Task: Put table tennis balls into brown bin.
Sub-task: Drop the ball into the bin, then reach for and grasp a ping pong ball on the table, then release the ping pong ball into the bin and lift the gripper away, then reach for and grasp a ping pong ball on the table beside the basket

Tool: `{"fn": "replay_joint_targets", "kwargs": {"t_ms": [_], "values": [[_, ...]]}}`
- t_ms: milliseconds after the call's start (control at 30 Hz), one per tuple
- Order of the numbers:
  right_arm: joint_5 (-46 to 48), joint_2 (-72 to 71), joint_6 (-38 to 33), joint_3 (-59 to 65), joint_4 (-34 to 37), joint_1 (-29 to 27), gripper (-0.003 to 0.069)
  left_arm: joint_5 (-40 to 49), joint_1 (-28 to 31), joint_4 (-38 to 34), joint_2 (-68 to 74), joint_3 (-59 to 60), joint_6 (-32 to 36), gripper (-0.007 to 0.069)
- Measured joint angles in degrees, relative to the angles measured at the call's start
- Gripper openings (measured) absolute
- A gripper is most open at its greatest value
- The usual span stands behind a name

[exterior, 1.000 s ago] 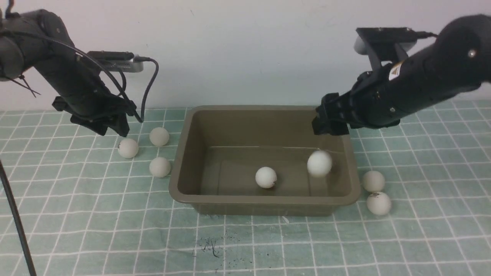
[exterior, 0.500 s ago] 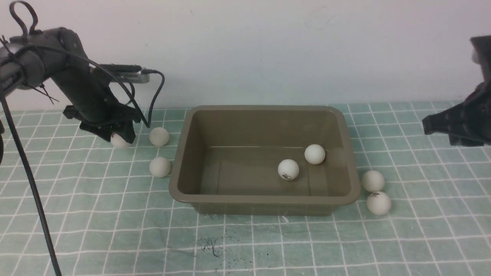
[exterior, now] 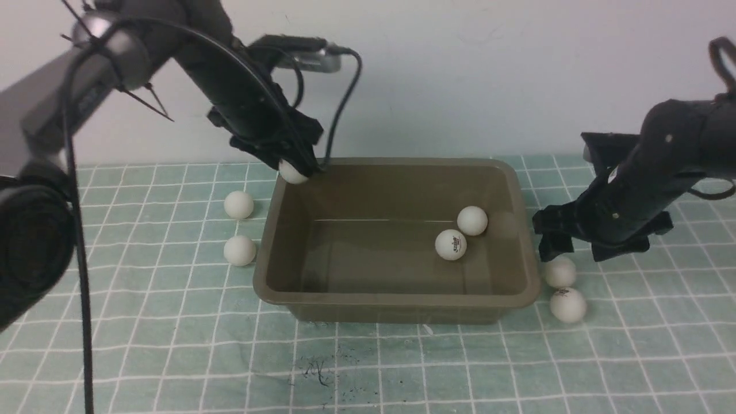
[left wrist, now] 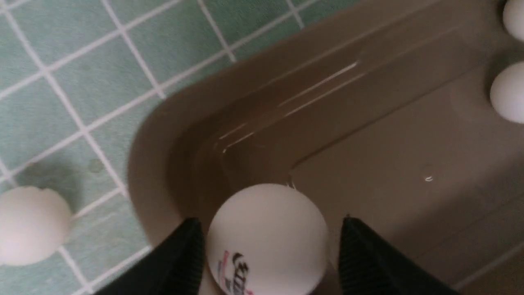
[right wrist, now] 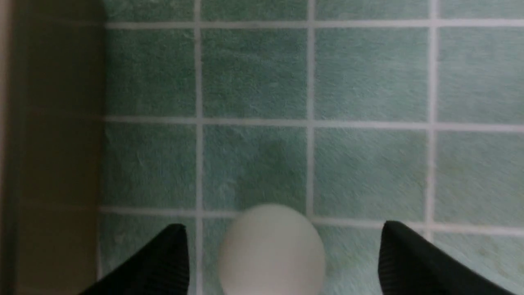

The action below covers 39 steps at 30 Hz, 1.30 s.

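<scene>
The brown bin (exterior: 397, 299) stands mid-table with two table tennis balls (exterior: 472, 220) (exterior: 451, 244) resting inside, right of centre. My left gripper (exterior: 296, 167) is letting go of a logo-marked ball (left wrist: 266, 239) over the bin's far-left corner (left wrist: 151, 164). Two balls (exterior: 238, 204) (exterior: 240, 250) lie on the mat left of the bin. Two more (exterior: 560, 272) (exterior: 567, 304) lie right of it. My right gripper (exterior: 553, 247) is open, low over the nearer-to-bin ball (right wrist: 272, 250), its fingers (right wrist: 409, 258) standing either side of it without touching.
A green mat with a white grid (exterior: 144, 345) covers the table. A white wall stands behind. The bin's outer wall (right wrist: 53, 143) is close beside the right gripper. The left arm's cable (exterior: 339, 109) hangs by the bin's far rim.
My left gripper lifted a ball off the mat and carried it right, over the bin's corner. My right arm swung back down to the ball beside the bin. One ball in the bin rolled slightly.
</scene>
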Motion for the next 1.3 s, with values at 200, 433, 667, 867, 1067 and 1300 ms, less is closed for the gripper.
{"fn": "replay_joint_targets", "kwargs": {"t_ms": [200, 433, 667, 867, 1067, 1300], "values": [[1.3, 4.1, -1.2, -2.9, 3.4, 0.0, 0.0435, 0.2, -3.3, 4.1, 1.1, -0.3, -5.2, 0.0549], [6.4, 4.2, -0.9, -6.2, 2.2, -0.8, 0.0342, 0.2, 3.2, 10.4, -2.0, -3.2, -8.8, 0.0063], [11.4, -6.5, -1.4, -11.2, 3.6, -0.1, 0.0341, 0.2, 13.0, 9.5, -0.2, -3.5, -7.4, 0.0034], [10.1, -6.3, -7.5, -11.8, 7.4, 7.9, 0.0341, -2.3, 12.1, 4.7, 7.0, -3.5, -6.4, 0.0317], [11.6, -4.4, -7.5, -11.8, 6.4, 10.2, 0.0527, -4.9, 10.2, 5.9, 11.1, -3.5, -6.6, 0.0576], [22.0, -7.9, -7.2, -11.7, -6.5, 9.7, 0.0653, -3.5, 10.2, 7.6, 12.1, -5.6, -7.1, 0.0336]]}}
